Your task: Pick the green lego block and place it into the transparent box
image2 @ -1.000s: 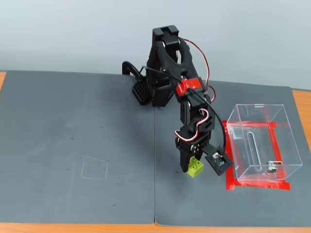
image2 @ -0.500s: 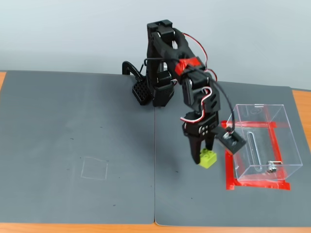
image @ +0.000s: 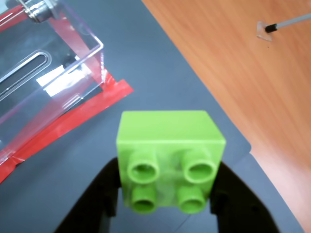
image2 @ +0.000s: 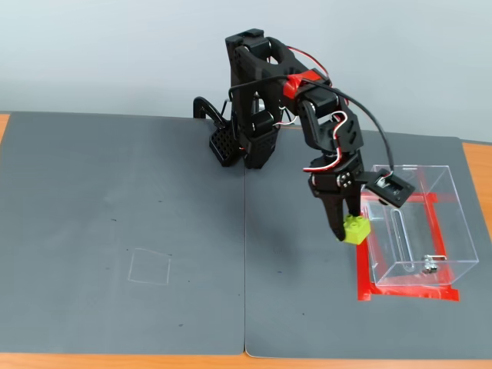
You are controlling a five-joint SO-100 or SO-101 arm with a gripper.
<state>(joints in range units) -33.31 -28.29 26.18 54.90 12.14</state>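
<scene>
- Gripper point(image2: 350, 227) state: the two black fingers point(image: 97, 194) are clamped on the green lego block point(image2: 355, 229); in the wrist view the block point(image: 170, 155) is pressed between them from left and right, its four round studs turned toward the camera.
- Block position: it is held clear of the dark grey mat point(image2: 123, 231), just beside the left wall of the transparent box point(image2: 453, 223) as the fixed view shows it; whether block and wall touch cannot be told; the block is outside the box.
- Box placement: it is set at the right of the mat in the fixed view, inside an outline of red tape point(image2: 407, 293); a small metal piece point(image2: 429, 267) is seen at its lower front edge; in the wrist view the box point(image: 73, 53) is found at the upper left, with the tape point(image: 97, 104) along its base.
- Arm point(image2: 269, 84) posture: the black arm is bent over from its base at the back of the mat and angled down toward the box; red and white wires are carried along it.
- Surroundings: orange wooden table point(image: 243, 73) is exposed beyond the mat edge in the wrist view; a faint square outline point(image2: 149, 267) is marked on the left part of the mat, well apart from the gripper.
</scene>
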